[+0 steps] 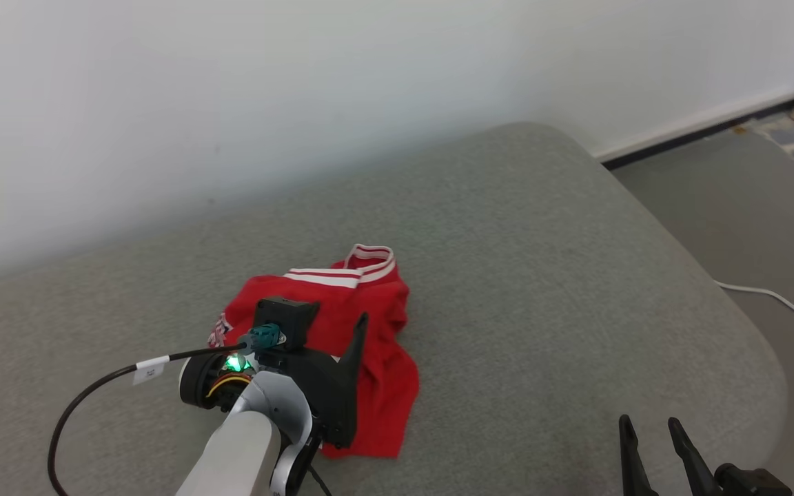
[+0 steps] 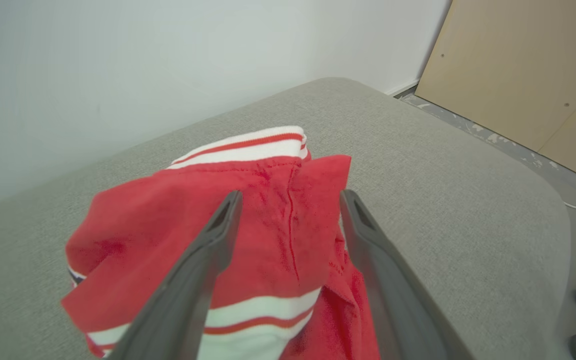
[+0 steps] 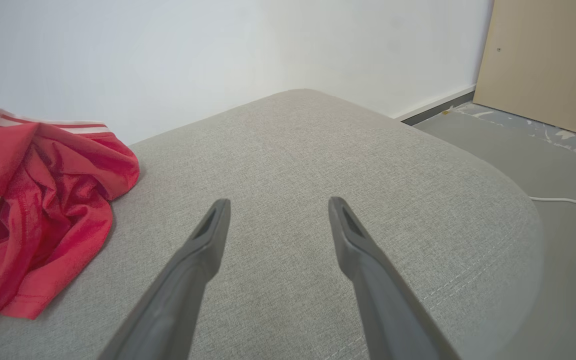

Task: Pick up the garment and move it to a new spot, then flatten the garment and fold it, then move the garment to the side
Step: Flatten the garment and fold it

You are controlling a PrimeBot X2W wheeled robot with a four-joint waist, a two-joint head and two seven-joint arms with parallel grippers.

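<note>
The garment (image 1: 383,303) is lying in a crumpled red heap on the left half of the grey cushion (image 1: 542,275), with striped trim poking out at its far edge. The left gripper (image 2: 290,197) is hovering right over the heap with its jaws standing wide and a seam of cloth showing between them; it is holding nothing. The right gripper (image 1: 648,421) is waiting, equally wide, above bare cushion well to the right. For a good pick-up, the left one should be coming down onto a raised fold (not a flat single layer, which tends to slip away) and pinching enough cloth that the whole heap lifts together. No bin or basket is involved: the garment is sitting loose on the cushion itself.
</note>
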